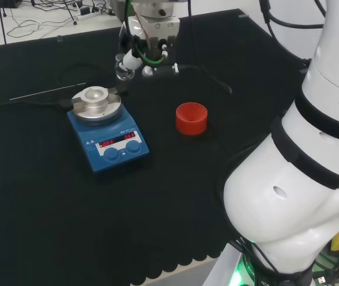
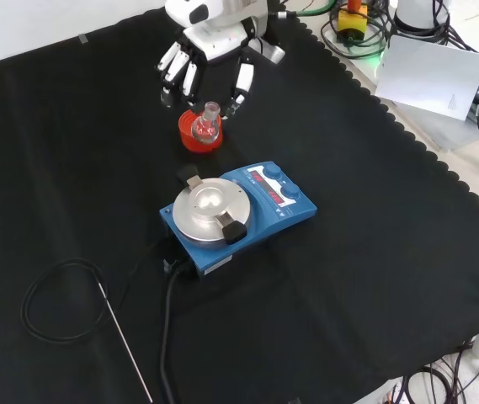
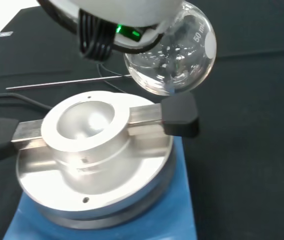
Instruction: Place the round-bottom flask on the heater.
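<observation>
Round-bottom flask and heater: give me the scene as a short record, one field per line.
flask: round-bottom flask, clear glass, looks empty, held in the air
hand: hand has its fingers curled round the flask
heater: blue heater on the black cloth, its metal bowl empty
flask versus heater: beside and above the bowl in the wrist view, not seated
stand: red ribbed ring on the cloth, right of the heater in the head view
task state: flask not yet on the heater
</observation>
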